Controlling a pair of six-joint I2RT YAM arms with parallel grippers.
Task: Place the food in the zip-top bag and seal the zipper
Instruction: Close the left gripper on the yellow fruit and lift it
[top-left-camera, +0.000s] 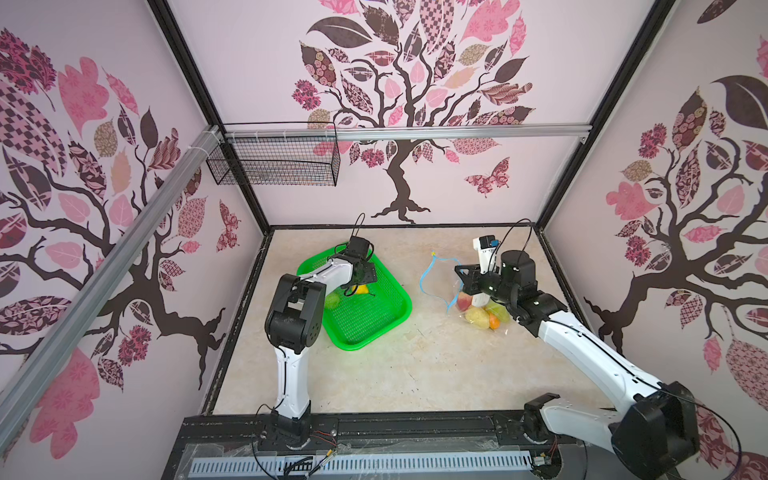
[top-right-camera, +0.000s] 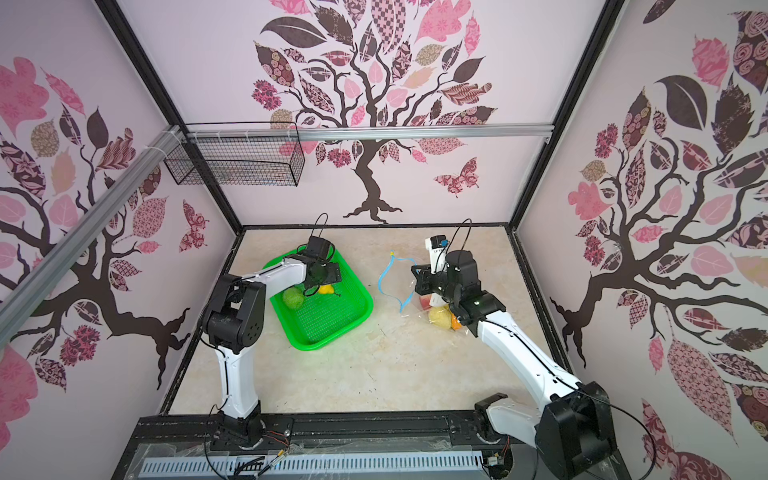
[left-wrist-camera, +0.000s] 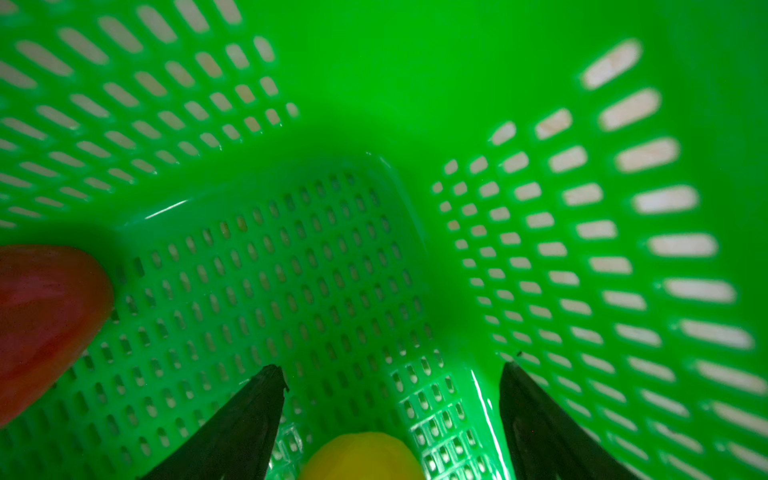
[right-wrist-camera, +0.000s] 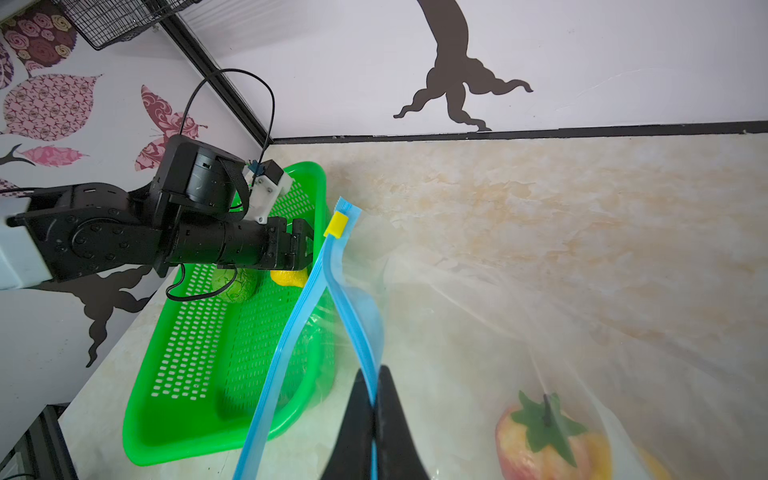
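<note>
In both top views I'm partway: several pieces sit in the zip-top bag (top-left-camera: 478, 316), its mouth gaping, while a green ball (top-left-camera: 331, 300) and a lemon (top-left-camera: 363, 289) wait in the green basket (top-left-camera: 374, 338).

Left wrist: my left gripper (left-wrist-camera: 394, 368) stands spread over that lemon, with a red piece (left-wrist-camera: 41, 324) beside it.

Right wrist: my right gripper (right-wrist-camera: 374, 390) pinches the zipper (right-wrist-camera: 332, 291), which is unsealed. A strawberry (right-wrist-camera: 544, 436) lies in the bag.

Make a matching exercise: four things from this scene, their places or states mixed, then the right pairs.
1. left end effector
2. right end effector
3. green bumpy plastic ball
4. red plastic toy strawberry with green leaf cap

A. inside the clear plastic zip-top bag
B. shut on the light blue zipper strip
C. open, over a yellow plastic toy lemon
D. lying loose in the green mesh plastic basket

Pairs: 1-C, 2-B, 3-D, 4-A
</note>
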